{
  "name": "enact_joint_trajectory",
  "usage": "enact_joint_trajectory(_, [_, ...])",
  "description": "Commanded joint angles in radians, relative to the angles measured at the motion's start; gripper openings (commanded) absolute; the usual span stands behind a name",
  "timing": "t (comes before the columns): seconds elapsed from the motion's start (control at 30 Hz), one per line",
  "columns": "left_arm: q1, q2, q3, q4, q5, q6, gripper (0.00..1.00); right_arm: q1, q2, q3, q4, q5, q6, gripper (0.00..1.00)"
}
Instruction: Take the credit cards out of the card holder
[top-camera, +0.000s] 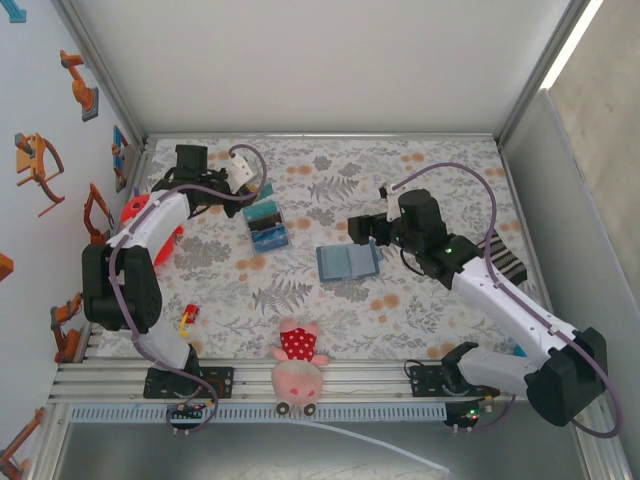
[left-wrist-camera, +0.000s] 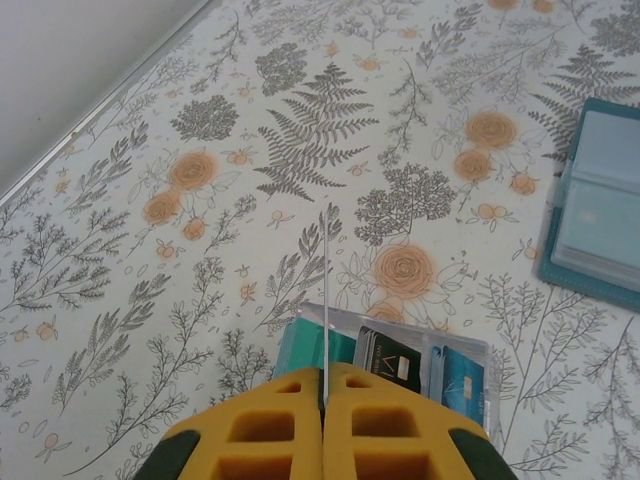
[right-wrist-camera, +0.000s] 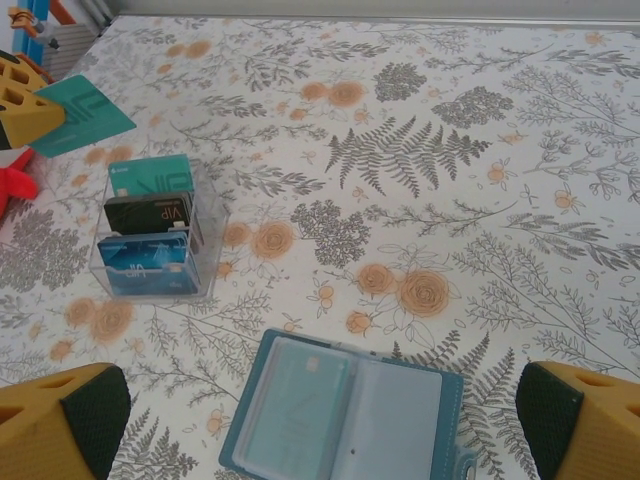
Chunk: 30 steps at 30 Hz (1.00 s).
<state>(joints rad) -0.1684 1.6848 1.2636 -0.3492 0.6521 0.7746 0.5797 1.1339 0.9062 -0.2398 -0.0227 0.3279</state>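
The slate-blue card holder (top-camera: 347, 262) lies open and flat on the flowered cloth, with a teal card in its left sleeve (right-wrist-camera: 300, 405). My right gripper (right-wrist-camera: 325, 400) hovers open above it, one finger on each side, touching nothing. My left gripper (left-wrist-camera: 325, 375) is shut on a teal credit card (right-wrist-camera: 85, 110), which its own camera sees edge-on as a thin pale line (left-wrist-camera: 327, 290). Just below that card stands a clear box (right-wrist-camera: 150, 235) with teal, black and blue cards on edge. The card holder (left-wrist-camera: 600, 210) lies to the right of the left gripper (top-camera: 258, 188).
A pink plush toy (top-camera: 298, 365) lies at the near edge between the arm bases. A red object (top-camera: 135, 210) sits behind the left arm, and a small red and yellow toy (top-camera: 188, 315) lies near its base. A striped block (top-camera: 505, 262) is at the right.
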Motion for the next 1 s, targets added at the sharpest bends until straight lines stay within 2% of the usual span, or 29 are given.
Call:
enact_joint_trajectory(0.0, [0.018, 0.055, 0.058, -0.071, 0.035, 0.068, 0.00, 0.005, -0.012, -0.005, 0.008, 0.041, 0.026, 0.99])
enact_joint_trajectory(0.47, [0.026, 0.188, 0.127, -0.114, 0.035, 0.100, 0.00, 0.004, -0.003, -0.003, 0.025, 0.055, 0.044, 1.00])
enact_joint_trajectory(0.97, [0.024, 0.262, 0.169, -0.128, 0.049, 0.100, 0.00, 0.005, -0.022, -0.014, 0.031, 0.061, 0.048, 1.00])
